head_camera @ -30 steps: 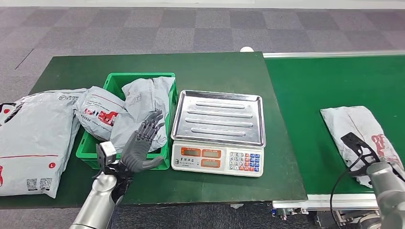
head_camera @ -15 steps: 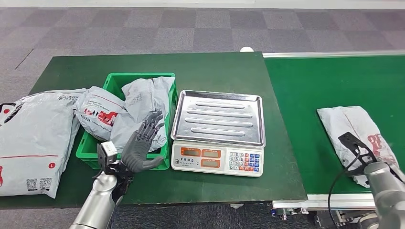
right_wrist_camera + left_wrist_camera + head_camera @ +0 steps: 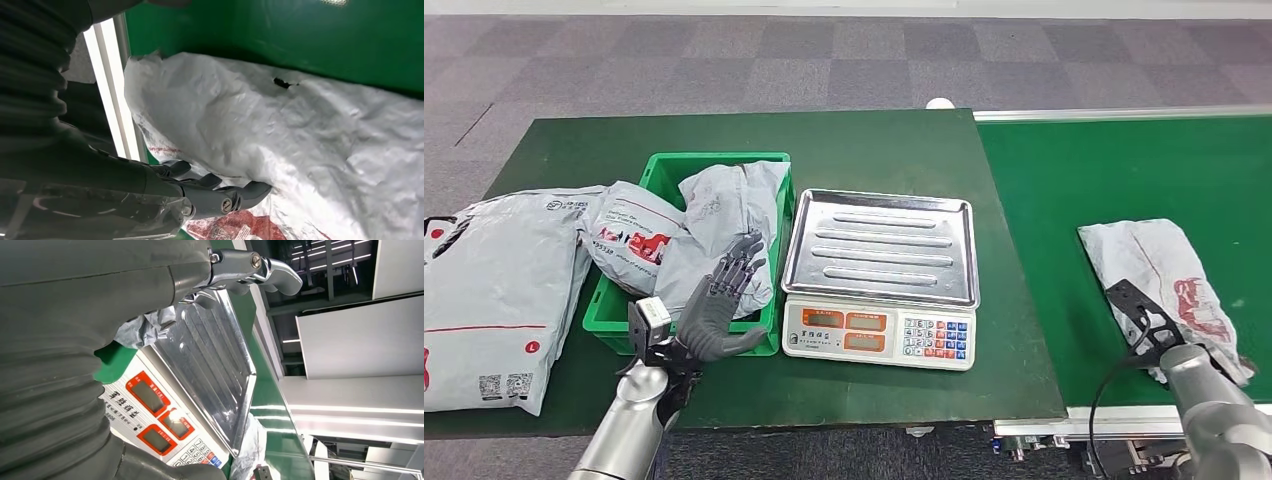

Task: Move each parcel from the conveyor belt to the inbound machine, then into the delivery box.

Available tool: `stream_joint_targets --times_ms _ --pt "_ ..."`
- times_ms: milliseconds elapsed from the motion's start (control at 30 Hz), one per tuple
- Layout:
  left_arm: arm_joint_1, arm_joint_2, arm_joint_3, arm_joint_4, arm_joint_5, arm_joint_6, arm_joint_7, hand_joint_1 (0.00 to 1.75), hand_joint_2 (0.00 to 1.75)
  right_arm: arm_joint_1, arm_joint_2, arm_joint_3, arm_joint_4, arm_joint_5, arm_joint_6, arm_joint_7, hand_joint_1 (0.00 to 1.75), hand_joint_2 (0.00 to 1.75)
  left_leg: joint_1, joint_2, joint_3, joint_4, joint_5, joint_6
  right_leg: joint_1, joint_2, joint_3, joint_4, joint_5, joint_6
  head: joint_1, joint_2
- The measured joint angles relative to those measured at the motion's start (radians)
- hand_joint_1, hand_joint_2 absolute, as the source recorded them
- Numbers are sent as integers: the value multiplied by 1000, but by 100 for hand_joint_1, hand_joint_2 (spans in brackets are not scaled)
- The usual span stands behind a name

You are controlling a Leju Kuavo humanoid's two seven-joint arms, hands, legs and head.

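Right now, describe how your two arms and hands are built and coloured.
Both arms are smooth silver tubes. The left hand has a dark grey palm, silver-grey segmented fingers, a thick grey thumb and a small pale box at the wrist. The right hand is grey with a ribbed cover; a black bracket and a thin black cable sit at its wrist.

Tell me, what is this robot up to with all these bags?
It is sorting parcels. Its right hand reaches a grey parcel on the green conveyor belt; a firm grip is unclear. The scale beside it is bare. Its left hand hovers open by the green box, which holds parcels.
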Motion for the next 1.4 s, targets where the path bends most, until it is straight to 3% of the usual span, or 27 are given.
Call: stream_joint_targets --times_ms 233,267,367,400,1167,1400 --pt "0 2 0 0 0 0 0 0 175 0 10 0 0 1 6 -1 1 175 0 0 0 0 0 0 0 0 0 0 0 0 0 0" --pt "0 2 0 1 0 0 0 0 175 0 11 0 0 3 7 -2 26 175 0 0 0 0 0 0 0 0 0 0 0 0 0 0" --pt "0 3 0 3 0 0 0 0 175 -1 16 0 0 11 11 -8 156 175 0 0 0 0 0 0 0 0 0 0 0 0 0 0" --pt "0 4 0 3 0 0 0 0 175 -2 18 0 0 13 11 -11 175 175 0 0 0 0 0 0 0 0 0 0 0 0 0 0" --pt "35 9 0 -6 -44 43 0 0 175 -32 84 11 -61 29 -19 -158 175 175 1 0 0 0 0 0 0 -1 1 0 0 0 0 0" --pt "52 9 0 -26 -42 44 0 0 175 -37 120 13 -128 -20 -143 -326 175 175 1 0 0 0 0 0 1 -1 1 0 0 0 0 0"
